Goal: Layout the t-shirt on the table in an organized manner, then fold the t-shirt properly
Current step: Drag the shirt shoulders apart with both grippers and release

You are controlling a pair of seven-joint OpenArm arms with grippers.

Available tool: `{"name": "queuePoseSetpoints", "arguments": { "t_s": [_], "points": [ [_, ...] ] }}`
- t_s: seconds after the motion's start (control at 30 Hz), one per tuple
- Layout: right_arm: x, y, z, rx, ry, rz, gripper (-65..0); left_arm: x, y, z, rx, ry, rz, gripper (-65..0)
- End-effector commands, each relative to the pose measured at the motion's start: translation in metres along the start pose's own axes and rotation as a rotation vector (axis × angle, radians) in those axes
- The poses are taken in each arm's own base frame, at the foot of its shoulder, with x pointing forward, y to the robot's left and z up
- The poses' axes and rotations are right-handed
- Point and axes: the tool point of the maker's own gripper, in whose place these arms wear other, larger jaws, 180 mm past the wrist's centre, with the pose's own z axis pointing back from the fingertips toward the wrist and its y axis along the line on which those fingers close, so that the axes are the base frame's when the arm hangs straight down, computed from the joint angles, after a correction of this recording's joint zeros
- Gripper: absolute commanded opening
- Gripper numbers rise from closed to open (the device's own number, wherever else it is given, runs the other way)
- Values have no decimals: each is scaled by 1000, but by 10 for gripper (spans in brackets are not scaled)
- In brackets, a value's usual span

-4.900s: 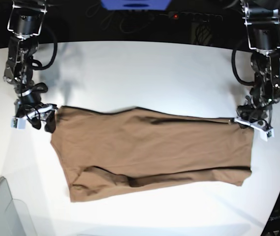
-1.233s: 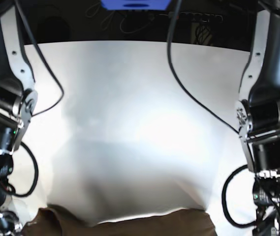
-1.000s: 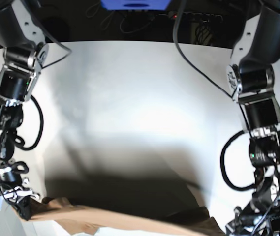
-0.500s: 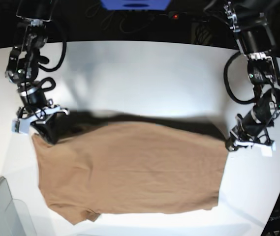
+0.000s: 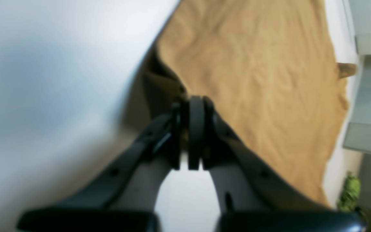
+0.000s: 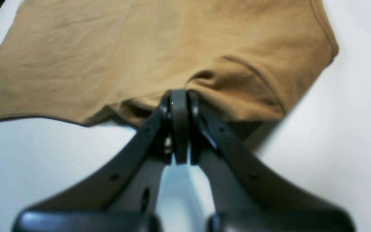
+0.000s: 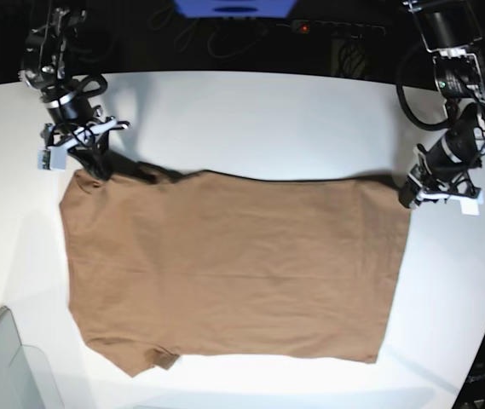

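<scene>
Your t-shirt (image 7: 233,268) lies spread nearly flat on the table (image 7: 251,119), a broad brown rectangle filling the middle of the base view. One sleeve shows as a small crumpled flap at the lower near corner, by the grey bin (image 7: 3,371) that sits at the table's edge.

Left gripper (image 7: 412,189): on the base view's right, at the shirt's far corner on that side. In the left wrist view your left gripper (image 5: 190,106) has its jaws pressed together with a dark fold of the shirt (image 5: 253,74) pinched at the tips. The cloth is lifted slightly there and casts a shadow on the table (image 5: 43,64).

Right gripper (image 7: 93,162): on the base view's left, at the opposite far corner. In the right wrist view the right gripper (image 6: 179,96) is likewise clamped on the shirt's (image 6: 140,48) edge; a small bunched ridge rises just beside the tips, next to the hem of the sleeve opening. White table (image 6: 349,129) shows on both sides.

The far edge between your two grips runs roughly straight, with a shallow shadow along it. The near edge lies flat. Light wrinkles cross the body. Both wrist views are blurred, so I cannot tell how much cloth is in each grip.
</scene>
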Motion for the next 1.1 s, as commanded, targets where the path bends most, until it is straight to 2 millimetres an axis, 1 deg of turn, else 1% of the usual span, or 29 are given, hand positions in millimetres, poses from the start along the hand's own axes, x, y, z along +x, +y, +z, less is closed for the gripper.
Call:
{"name": "queuePoseSetpoints", "arguments": {
  "t_s": [0.0, 0.07, 0.2, 0.27, 0.37, 0.43, 0.47, 0.5, 0.57, 0.63, 0.73, 0.8, 0.93, 1.07],
  "points": [
    [15, 2, 1, 18, -51, 11, -602, 16, -7, 6, -31, -33, 0, -645],
    [13, 2, 2, 17, -46, 10, -542, 12, -4, 9, -34, -24, 15, -645],
    [12, 2, 6, 16, -43, 12, -404, 14, 2, 13, -22, -14, 5, -639],
    [16, 0, 13, 5, -53, 25, -343, 6, 7, 16, -11, 34, 5, -593],
    [23, -1, 23, -9, -72, 35, -285, -6, 8, 17, -9, 98, 6, -463],
    [22, 0, 29, -17, -74, 31, -275, -8, 10, 17, -4, 106, 5, -383],
    [22, -4, 32, -34, -78, 24, -276, -10, 11, 17, -1, 108, 6, -358],
    [22, -9, 36, -53, -81, 19, -276, -10, 12, 17, 1, 110, 8, -351],
    [17, -22, 41, -96, -74, 5, -276, -15, 16, 19, 10, 118, 10, -358],
    [2, -38, 45, -136, -39, -18, -276, -15, 17, 20, 12, 119, 11, -358],
    [-27, -54, 47, -168, 30, -56, -275, -15, 17, 20, 12, 119, 11, -358],
    [-39, -58, 46, -171, 61, -65, -275, -15, 17, 19, 11, 117, 12, -357],
    [-48, -62, 33, -170, 77, -97, -275, -13, 16, 19, 10, 115, 10, -357],
    [-44, -65, 20, -167, 67, -106, -275, -14, 17, 19, 12, 117, 13, -357]
  ]
}}
